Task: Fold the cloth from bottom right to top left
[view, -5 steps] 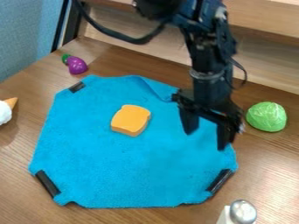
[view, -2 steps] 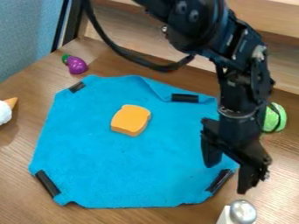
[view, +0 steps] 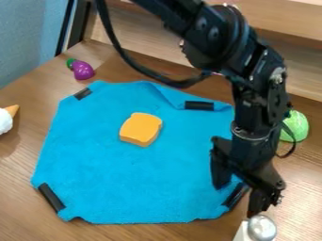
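Cloth (view: 138, 179): spread on the table (view: 25, 202), unmoved since the earlier frame, orange bread slice (view: 140, 129) likewise. My gripper (view: 236, 202) has shifted slightly toward seven o'clock and hangs at the cloth's four o'clock corner, beside the black strip (view: 234, 199). Condition: fingers spread apart, nothing held between them.
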Robot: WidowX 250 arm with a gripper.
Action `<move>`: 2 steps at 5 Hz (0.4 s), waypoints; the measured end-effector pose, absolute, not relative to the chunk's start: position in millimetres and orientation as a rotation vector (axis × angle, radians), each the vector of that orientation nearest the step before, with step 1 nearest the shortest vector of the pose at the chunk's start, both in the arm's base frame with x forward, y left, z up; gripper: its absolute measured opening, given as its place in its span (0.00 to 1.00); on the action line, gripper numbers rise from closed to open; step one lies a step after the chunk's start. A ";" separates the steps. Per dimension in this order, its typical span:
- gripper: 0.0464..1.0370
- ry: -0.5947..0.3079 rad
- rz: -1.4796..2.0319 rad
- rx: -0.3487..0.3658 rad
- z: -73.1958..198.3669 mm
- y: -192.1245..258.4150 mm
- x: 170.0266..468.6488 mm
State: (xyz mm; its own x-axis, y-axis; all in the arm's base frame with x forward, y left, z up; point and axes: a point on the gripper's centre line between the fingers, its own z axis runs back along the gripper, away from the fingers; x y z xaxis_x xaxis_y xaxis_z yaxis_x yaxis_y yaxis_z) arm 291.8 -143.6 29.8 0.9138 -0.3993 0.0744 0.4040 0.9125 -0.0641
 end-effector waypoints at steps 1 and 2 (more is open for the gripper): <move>0.93 -0.048 -0.397 -0.056 24.5 -140.8 291.9; 0.65 -0.053 -0.372 -0.046 22.6 -139.1 291.5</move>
State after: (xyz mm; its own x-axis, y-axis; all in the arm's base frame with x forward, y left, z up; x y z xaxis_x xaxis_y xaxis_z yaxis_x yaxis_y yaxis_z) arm 291.5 -139.1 22.6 0.9301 -0.3624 0.0598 0.3647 0.9304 -0.0353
